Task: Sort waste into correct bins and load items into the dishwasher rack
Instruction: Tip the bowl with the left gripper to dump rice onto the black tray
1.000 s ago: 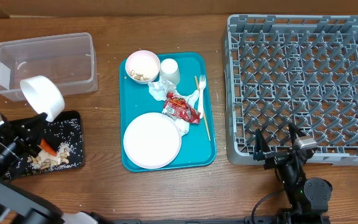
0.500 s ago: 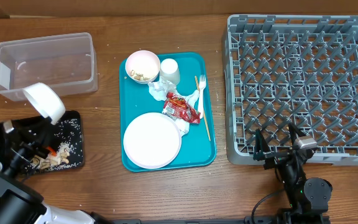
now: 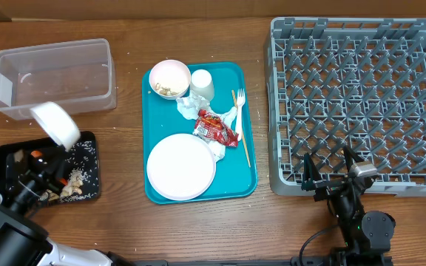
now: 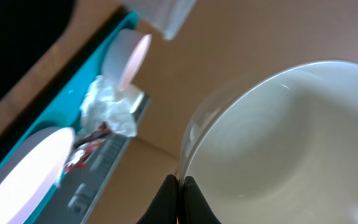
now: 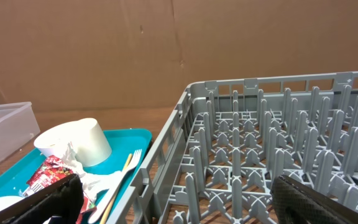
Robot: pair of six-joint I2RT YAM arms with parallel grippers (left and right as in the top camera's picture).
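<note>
My left gripper (image 3: 50, 145) (image 4: 180, 186) is shut on the rim of a small white bowl (image 3: 56, 124) (image 4: 278, 143). It holds the bowl tipped on its side over the black tray (image 3: 6, 155), where rice-like scraps (image 3: 72, 188) lie. The clear tub (image 3: 54, 74) stands behind. The teal tray (image 3: 246, 111) carries the plate (image 3: 181, 166), a second bowl (image 3: 169, 77), the cup (image 3: 202, 83), napkins (image 3: 189, 106), the red wrapper (image 3: 217, 127), the fork (image 3: 239, 111) and the stick (image 3: 244, 144). My right gripper (image 3: 328, 181) (image 5: 179, 208) is open and empty at the grey rack (image 3: 361, 103).
The rack (image 5: 278, 143) fills the right side of the table. A cardboard wall (image 5: 166, 50) stands behind the table. The cup (image 5: 76, 143), wrapper (image 5: 48, 174) and fork (image 5: 120, 180) show in the right wrist view.
The left gripper has moved right over the black tray, and the bowl has tipped further onto its side. The right arm has not moved.
</note>
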